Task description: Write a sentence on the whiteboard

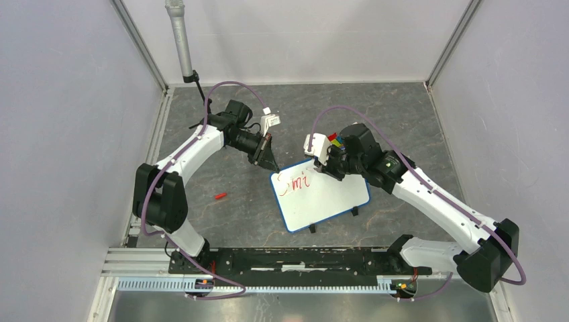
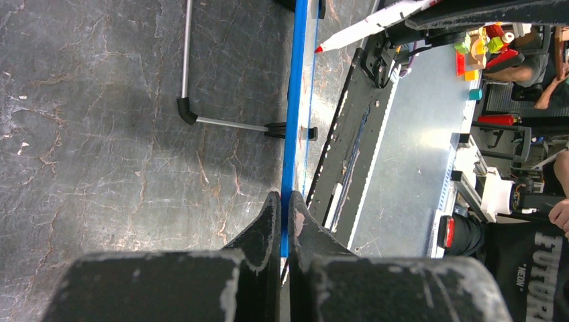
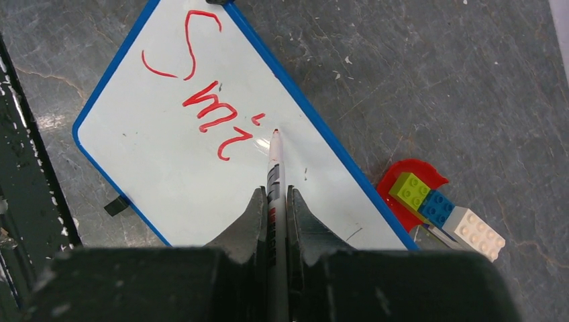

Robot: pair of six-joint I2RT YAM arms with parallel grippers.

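a robotics lab test cell: plain grey panel walls (image 1: 60,134) on aluminium framing (image 1: 137,40) box in a dark marbled table (image 1: 402,114). white robot arms (image 1: 194,151) are bolted to a metal rail (image 1: 302,285), purple cables (image 1: 221,86) loop above them, and a person in a black t-shirt (image 2: 537,268) is beyond the rig.

Below the right gripper (image 3: 275,193) the whiteboard (image 3: 147,181) gleams glossy and smooth; its fingers (image 3: 245,225) are scuffed matt black; the table (image 3: 416,80) looks rough, stone-like.
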